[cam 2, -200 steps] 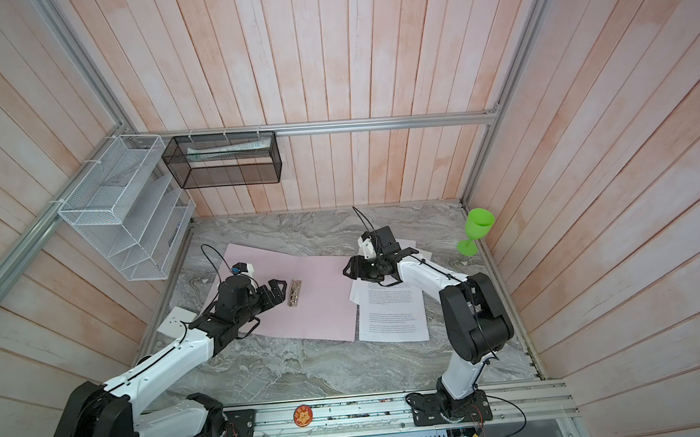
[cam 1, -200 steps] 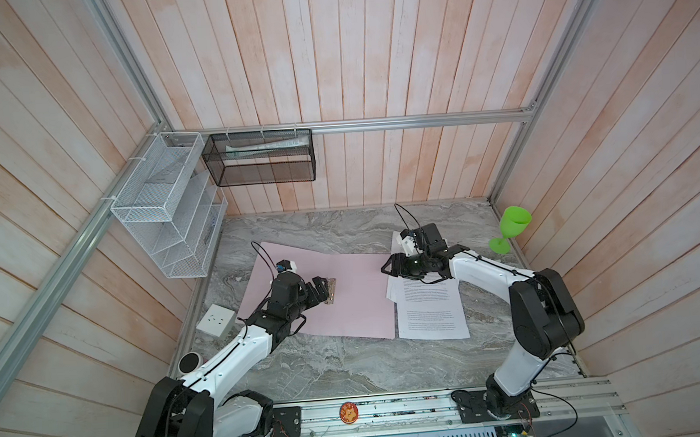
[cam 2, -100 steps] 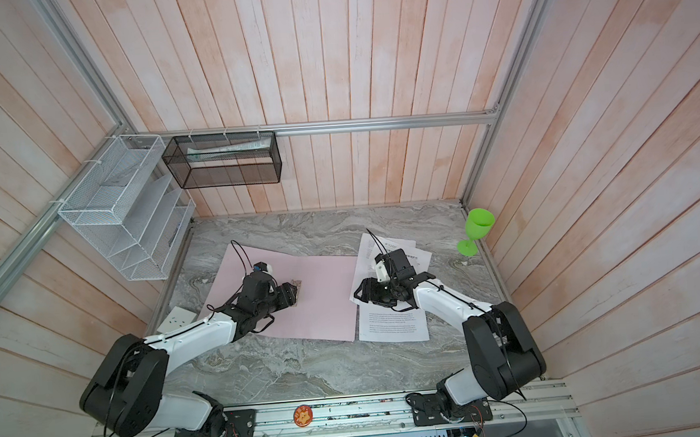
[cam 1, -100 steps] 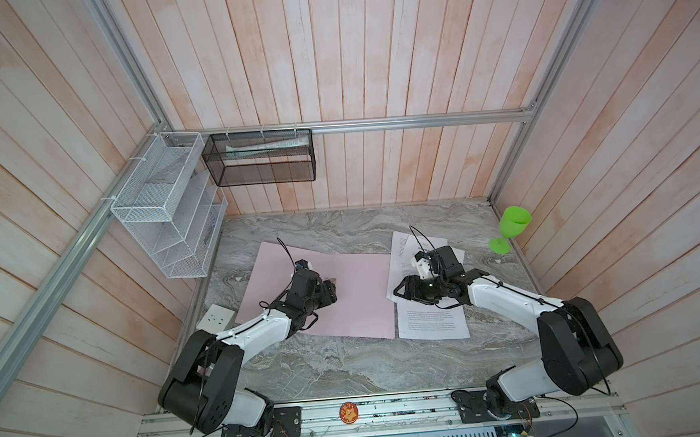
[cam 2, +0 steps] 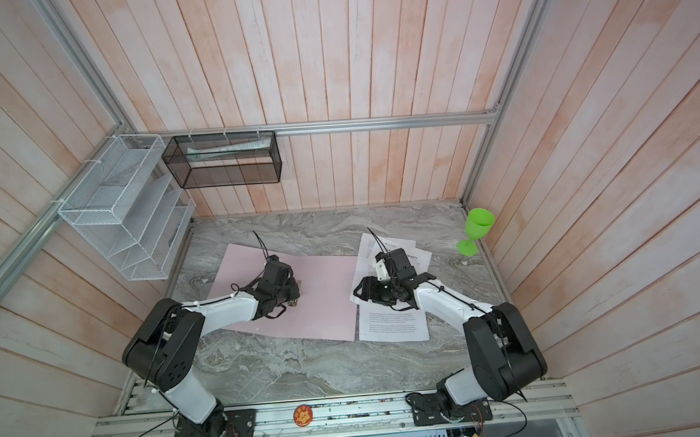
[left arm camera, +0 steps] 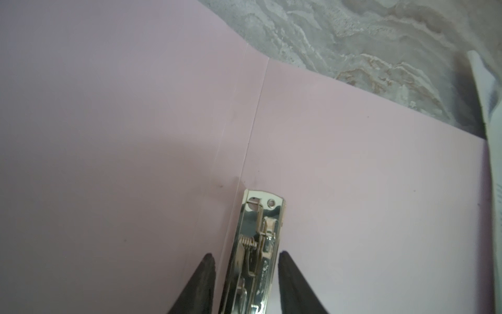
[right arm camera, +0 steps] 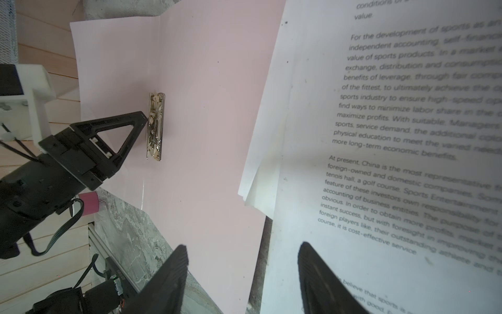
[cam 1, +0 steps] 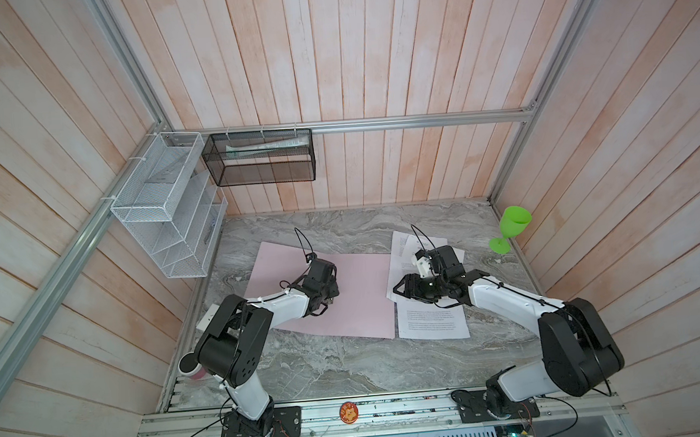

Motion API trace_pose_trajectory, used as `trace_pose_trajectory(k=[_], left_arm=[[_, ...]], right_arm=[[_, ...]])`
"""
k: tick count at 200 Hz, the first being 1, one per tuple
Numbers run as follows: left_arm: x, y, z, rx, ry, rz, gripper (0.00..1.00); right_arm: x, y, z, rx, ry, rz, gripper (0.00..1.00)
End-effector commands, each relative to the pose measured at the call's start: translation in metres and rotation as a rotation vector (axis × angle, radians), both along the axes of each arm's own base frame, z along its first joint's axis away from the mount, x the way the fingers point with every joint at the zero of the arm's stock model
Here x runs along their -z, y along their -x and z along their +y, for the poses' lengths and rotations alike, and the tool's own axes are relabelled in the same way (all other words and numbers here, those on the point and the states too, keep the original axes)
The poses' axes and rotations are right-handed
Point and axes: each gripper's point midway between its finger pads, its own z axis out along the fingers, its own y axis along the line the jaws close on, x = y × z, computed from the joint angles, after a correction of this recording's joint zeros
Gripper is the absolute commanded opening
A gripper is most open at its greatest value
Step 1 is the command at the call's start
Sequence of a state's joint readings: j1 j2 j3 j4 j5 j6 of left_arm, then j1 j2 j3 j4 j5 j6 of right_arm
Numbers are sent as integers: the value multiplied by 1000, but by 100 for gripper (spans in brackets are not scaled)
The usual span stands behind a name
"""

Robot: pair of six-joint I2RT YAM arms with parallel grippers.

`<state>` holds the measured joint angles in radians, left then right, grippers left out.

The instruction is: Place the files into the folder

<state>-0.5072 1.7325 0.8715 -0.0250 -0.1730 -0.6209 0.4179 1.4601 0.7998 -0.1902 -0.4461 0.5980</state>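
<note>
Files (cam 1: 431, 322) lie loose on the counter (cam 1: 349, 369), just right of the open folder (cam 1: 361, 293); none are inside. Opening the clip (left arm camera: 260, 217) is in hand. The left gripper (left arm camera: 245, 257) straddles it, jaws apart, seemingly not yet pinching; next it must squeeze. The right gripper (right arm camera: 241, 271) hovers over the sheets' left edge, jaws open and empty. The wrist views show this best.

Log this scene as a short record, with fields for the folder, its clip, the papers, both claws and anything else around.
folder: thin pale pink file folder, lying open and flat on the grey marble tabletop
clip: silver metal clip beside the folder's centre fold
papers: loose white printed sheets, overlapping, at the folder's right edge in both top views; none under the clip
left arm: left claw, jaws apart, straddling the clip
right arm: right claw, open, over the sheets' edge nearest the folder
other: green plastic goblet; white wire mesh rack; black mesh basket
</note>
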Motion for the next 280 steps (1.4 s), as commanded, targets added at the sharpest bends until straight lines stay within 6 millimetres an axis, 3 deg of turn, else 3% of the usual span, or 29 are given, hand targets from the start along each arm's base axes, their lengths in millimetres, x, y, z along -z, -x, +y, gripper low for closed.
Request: trace_pose_trajectory(k=[1,102,214,280], left_arm=[[4,0,5,-31,-42,19,39],[23,7,3,-40,-23,78,22],[24,12,-5,-72,-33,106,20],[21,15,-26,-53,-12,107,20]], right_arm=[[-3,1,-3,-4,-4,-25,63],[4,2,-12,6,-17,-21,63],[0,-14,-23,22,-24,-54,63],[-11,-27,-51,87,-13,-93,63]])
